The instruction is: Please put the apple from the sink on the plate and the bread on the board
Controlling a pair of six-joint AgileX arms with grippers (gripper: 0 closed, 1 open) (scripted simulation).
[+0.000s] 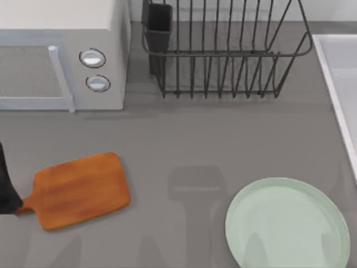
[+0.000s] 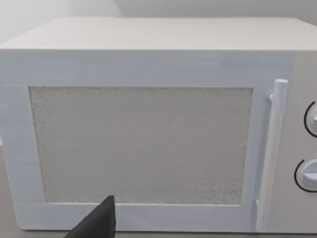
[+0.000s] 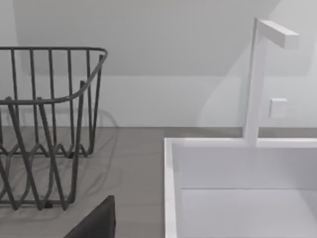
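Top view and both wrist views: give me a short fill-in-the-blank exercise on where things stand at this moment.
1. The cutting board lies in front of the ____.
2. The mint-green plate has ____ on it.
3. The tap rises from the rim of the ____.
4. The wire dish rack stands between the microwave and the ____.

Missing words: microwave; nothing; sink; sink

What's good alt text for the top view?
A wooden cutting board lies at the table's left and a pale green plate at its lower right, both bare. Behind them stand a white microwave and a dark wire dish rack; a sink edges the right.
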